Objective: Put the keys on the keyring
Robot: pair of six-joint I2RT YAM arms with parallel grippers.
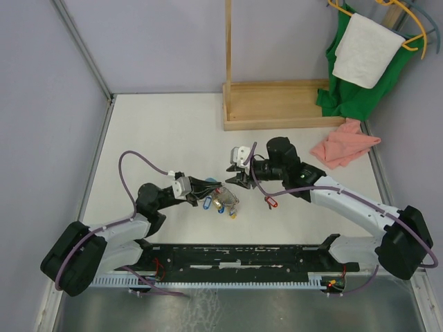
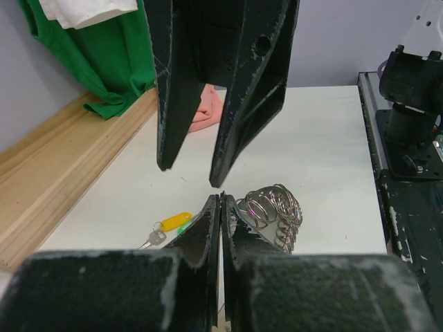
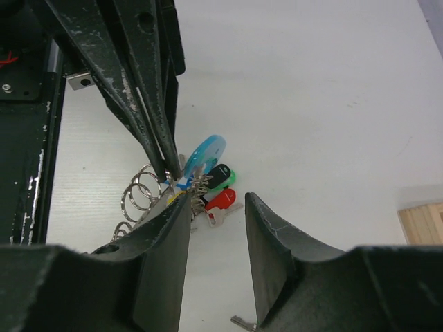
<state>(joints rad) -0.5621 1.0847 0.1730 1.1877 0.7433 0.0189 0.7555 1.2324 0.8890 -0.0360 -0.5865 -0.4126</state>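
My left gripper (image 1: 208,189) is shut on the keyring (image 1: 225,200), well above the table's middle. The keyring shows a light-blue band (image 3: 208,152), grey wire rings (image 2: 271,209) and black, green and red tags. A yellow-tagged key (image 2: 173,221) hangs from the keyring just left of the left fingers (image 2: 208,228). A red-tagged key (image 3: 223,200) lies against the bunch; I cannot tell whether it is strung. My right gripper (image 3: 218,200) stands open right beside the keyring, its left finger close to the rings, nothing between its fingers. Another red-tagged key (image 1: 270,202) lies under the right arm.
A wooden stand (image 1: 277,104) rises at the back of the table. A pink cloth (image 1: 344,146) lies at the back right, with green and white cloths (image 1: 363,55) on hangers above it. A black rail (image 1: 242,257) runs along the near edge.
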